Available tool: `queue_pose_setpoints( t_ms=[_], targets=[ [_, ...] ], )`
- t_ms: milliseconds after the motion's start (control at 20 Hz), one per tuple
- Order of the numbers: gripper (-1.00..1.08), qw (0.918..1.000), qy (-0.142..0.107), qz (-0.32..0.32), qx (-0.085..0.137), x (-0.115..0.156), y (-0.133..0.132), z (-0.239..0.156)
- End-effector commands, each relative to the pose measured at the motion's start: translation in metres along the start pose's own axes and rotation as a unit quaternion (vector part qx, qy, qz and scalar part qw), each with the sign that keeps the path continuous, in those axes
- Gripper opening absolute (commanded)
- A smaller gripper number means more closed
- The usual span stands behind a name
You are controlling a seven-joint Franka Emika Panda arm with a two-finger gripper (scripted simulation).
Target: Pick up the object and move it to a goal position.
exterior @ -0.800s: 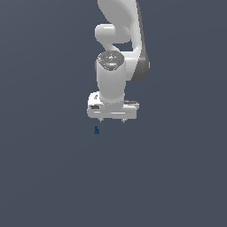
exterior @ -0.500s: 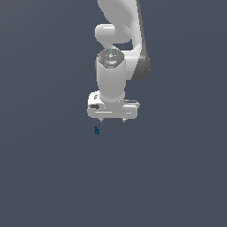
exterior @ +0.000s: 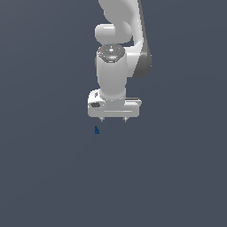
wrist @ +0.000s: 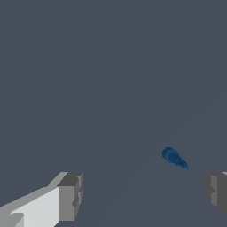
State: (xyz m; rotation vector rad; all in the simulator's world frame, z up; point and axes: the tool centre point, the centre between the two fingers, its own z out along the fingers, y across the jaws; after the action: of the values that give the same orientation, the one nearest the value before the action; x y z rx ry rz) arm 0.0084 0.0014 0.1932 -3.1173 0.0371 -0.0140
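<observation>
Dark blue and very small, the object (exterior: 96, 130) sits alone on the flat slate-grey floor (exterior: 48, 177), free of any hold, below the gripper (exterior: 113, 119) and just toward the exterior view's left of it. In the wrist view the object (wrist: 174, 158) lies between the two grey fingertips (wrist: 71, 196), closer to one of them. The white gripper hangs above with its fingers spread wide and nothing between them. Behind it the white arm (exterior: 116, 66) rises out of frame.
</observation>
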Motion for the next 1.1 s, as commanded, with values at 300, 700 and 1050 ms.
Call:
queue_pose_setpoints(
  t_ms=[300,700,1050],
  targets=[
    [1.00,0.9990,-0.001,0.045,-0.002,-0.010,0.033,0.033],
    [1.00,0.9933,-0.002,0.115,-0.009,-0.033,0.084,0.081],
    [1.00,0.9901,-0.003,0.140,-0.013,-0.044,0.102,0.098]
  ],
)
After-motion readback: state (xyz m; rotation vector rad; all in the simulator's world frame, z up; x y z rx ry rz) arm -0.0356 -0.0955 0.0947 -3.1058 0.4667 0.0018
